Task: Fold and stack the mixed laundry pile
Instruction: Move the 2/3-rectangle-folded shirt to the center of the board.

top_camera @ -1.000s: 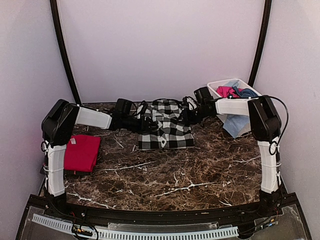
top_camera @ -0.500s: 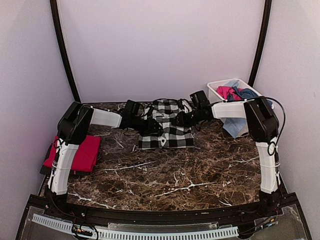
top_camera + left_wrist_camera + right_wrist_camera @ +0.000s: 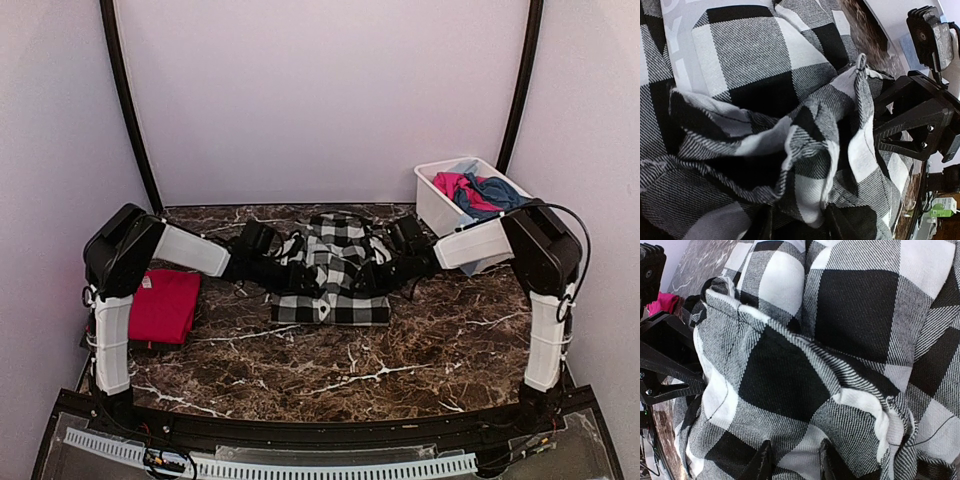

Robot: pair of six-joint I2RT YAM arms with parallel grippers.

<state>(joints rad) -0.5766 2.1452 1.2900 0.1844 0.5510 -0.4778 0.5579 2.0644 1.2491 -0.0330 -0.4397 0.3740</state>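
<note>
The checked garment [image 3: 337, 250] lies at the middle of the marble table [image 3: 350, 360], towards its far side. Its lower part lies flat, and its upper part is raised into a bunched hump between the two arms. Both grippers are part open at that hump, and neither has hold of it. In the left wrist view, the left gripper [image 3: 797, 227] has its jaws part open over a gathered fold of checked cloth, not pinching it. The right gripper [image 3: 790, 465] is opening in its own view, with a ridge of fabric running down into the gap between its fingers. The fingers stand apart at the frame's lower edge, with no firm grip on the cloth. The grippers face each other at about the same height, one on each side of the garment. This suits carrying an edge over evenly, so the fold lands square and not skewed. There is no fold in hand, and the cloth lies on the table. A red tee [image 3: 165, 305] sits folded flat near the left arm's base, well apart from the work, probably as the start of the stack. The pink and blue pieces [image 3: 465, 187] are heaped in the white tub [image 3: 430, 208] at the right rear, unfolded and waiting.
</note>
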